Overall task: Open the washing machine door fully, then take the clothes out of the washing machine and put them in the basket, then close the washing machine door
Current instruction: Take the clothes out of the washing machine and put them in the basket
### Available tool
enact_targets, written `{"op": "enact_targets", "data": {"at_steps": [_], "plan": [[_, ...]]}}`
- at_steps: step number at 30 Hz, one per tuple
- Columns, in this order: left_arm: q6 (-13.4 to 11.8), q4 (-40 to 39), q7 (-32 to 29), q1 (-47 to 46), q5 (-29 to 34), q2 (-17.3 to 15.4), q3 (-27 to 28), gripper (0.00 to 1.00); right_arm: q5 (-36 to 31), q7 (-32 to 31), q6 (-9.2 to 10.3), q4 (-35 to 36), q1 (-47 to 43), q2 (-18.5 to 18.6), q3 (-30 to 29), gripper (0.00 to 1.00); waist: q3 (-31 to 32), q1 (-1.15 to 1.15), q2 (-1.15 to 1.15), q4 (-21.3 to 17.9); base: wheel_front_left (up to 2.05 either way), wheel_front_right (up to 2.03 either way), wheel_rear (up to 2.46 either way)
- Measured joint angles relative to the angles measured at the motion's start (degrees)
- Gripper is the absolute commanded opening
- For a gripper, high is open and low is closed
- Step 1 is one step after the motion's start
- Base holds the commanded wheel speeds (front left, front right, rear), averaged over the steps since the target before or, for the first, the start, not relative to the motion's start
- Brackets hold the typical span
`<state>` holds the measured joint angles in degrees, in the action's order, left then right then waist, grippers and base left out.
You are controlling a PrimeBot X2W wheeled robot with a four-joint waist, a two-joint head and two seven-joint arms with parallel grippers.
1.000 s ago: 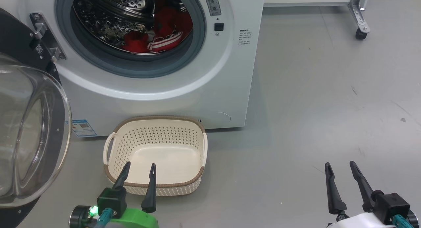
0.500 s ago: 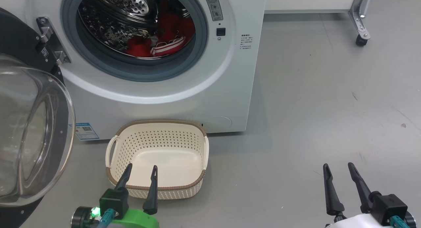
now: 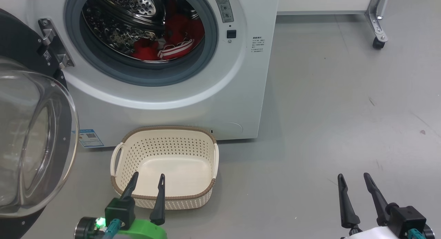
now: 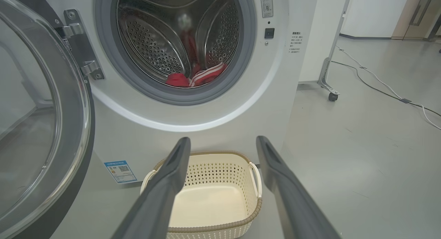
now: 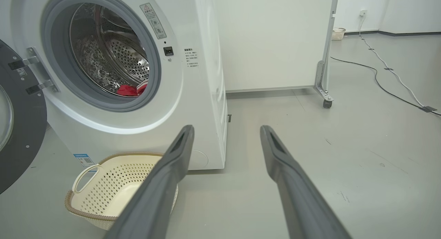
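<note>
Resting: soft red clothes (image 3: 149, 51) in perforated steel drum (image 3: 115, 25) | both jaws spread, empty

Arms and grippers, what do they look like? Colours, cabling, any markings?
The left gripper has two long dark tapered fingers, a black mount, green wrist shell, lit green LED and teal connector. The right gripper matches, but with a white wrist shell.

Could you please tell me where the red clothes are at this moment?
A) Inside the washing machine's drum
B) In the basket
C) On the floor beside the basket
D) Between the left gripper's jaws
A: the clothes lie low in the drum of the washing machine, and the basket on the floor in front of it is empty.
</note>
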<state>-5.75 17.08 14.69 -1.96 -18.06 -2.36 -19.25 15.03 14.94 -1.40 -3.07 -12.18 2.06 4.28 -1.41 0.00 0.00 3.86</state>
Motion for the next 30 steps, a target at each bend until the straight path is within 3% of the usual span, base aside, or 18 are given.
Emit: {"op": "enact_targets", "data": {"at_steps": [30], "plan": [[-0.18, -0.07, 0.0, -0.51, 0.11, -0.02, 0.0, 1.0, 0.65, 0.0, 0.53, -0.11, -0.06, -0.01, 0.96, 1.0, -0.11, 0.0, 0.0, -0.32, 0.72, -0.72, 0.0]]}}
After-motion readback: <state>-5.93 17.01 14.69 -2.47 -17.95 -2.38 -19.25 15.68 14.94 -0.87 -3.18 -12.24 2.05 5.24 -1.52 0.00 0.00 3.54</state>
